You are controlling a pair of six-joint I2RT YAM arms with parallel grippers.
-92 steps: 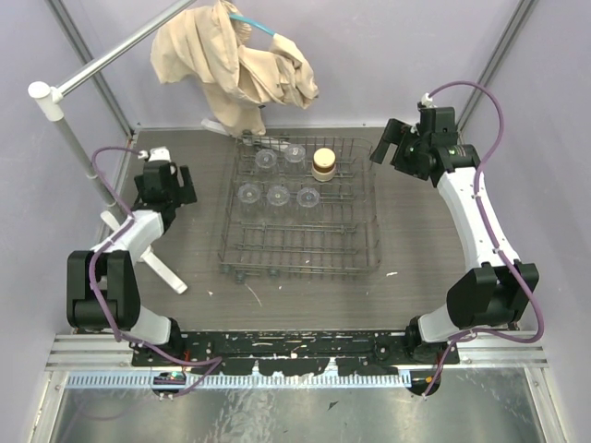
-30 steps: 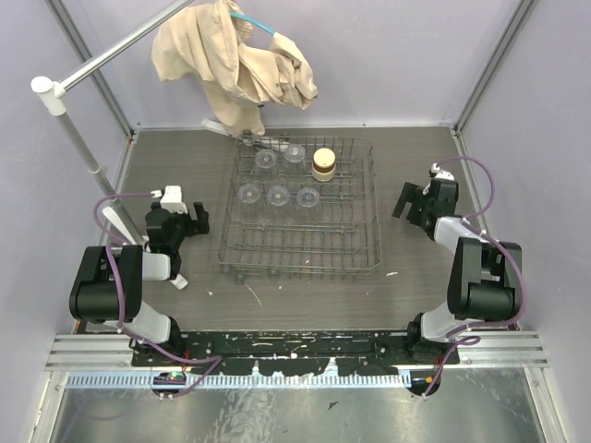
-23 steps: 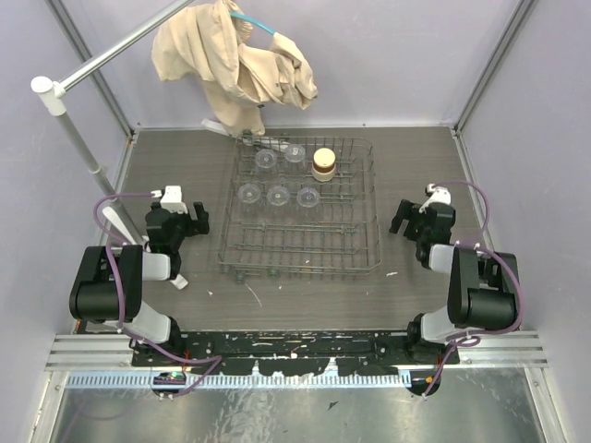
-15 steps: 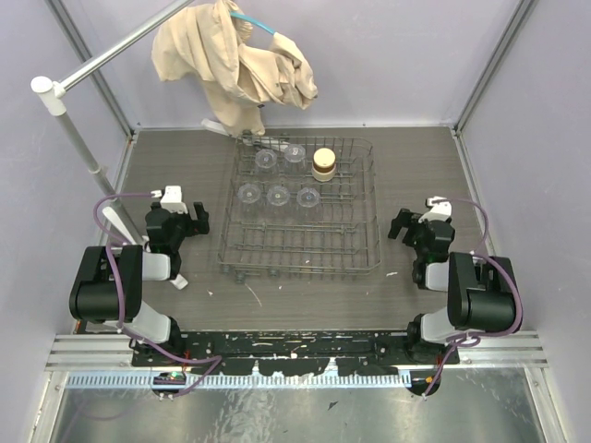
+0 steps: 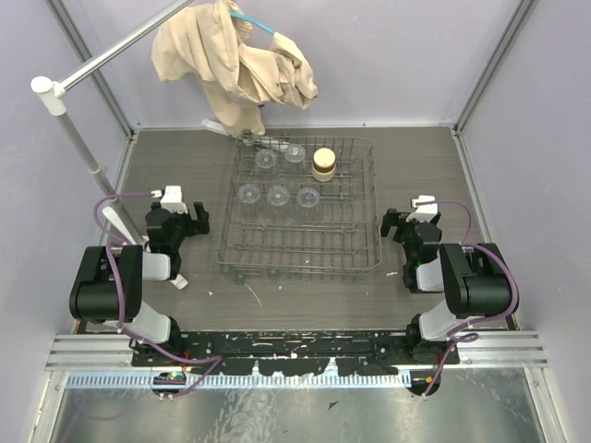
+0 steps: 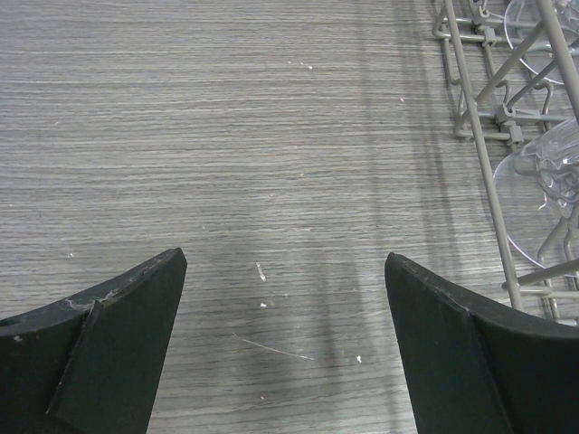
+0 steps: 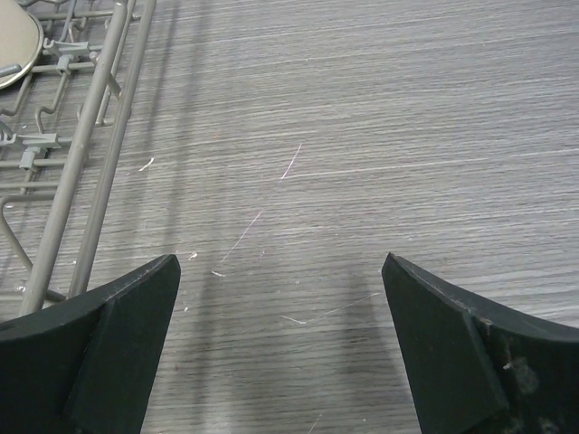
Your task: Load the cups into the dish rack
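Lilac walls box in a grey wood-grain desk (image 5: 185, 166), where the dish rack (image 5: 297, 242) sits at centre with every cup in view already aboard. Five clear tumblers (image 5: 278, 195) stand in two rows in the half toward 12 o'clock, three nearer and two farther. The tan cup (image 5: 323, 163) closes the far row at 1 o'clock. Each appears lodged among the prongs, which would keep it from sliding. The rows toward 6 o'clock hold nothing.

Your left end effector (image 5: 196, 221) lies low at the rack's 9 o'clock and your right end effector (image 5: 390, 228) at its 3 o'clock. Both are clear of the wire and pointed in at it. Each wrist view shows the fingers spread wide over bare desk, so neither carries anything. The left wrist view catches the rack's edge and curved clear glass at 2 o'clock. The right catches wire and a sliver of tan at 10 o'clock.

With both arms folded close to their bases and no cup on the desk, this reads as a parked pose and the loading looks done.

A beige cloth (image 5: 235, 55) drapes over a metal rail (image 5: 120, 51) beyond the rack at 12 o'clock, apparently no part of your job. No brand, label or writing can be read anywhere.
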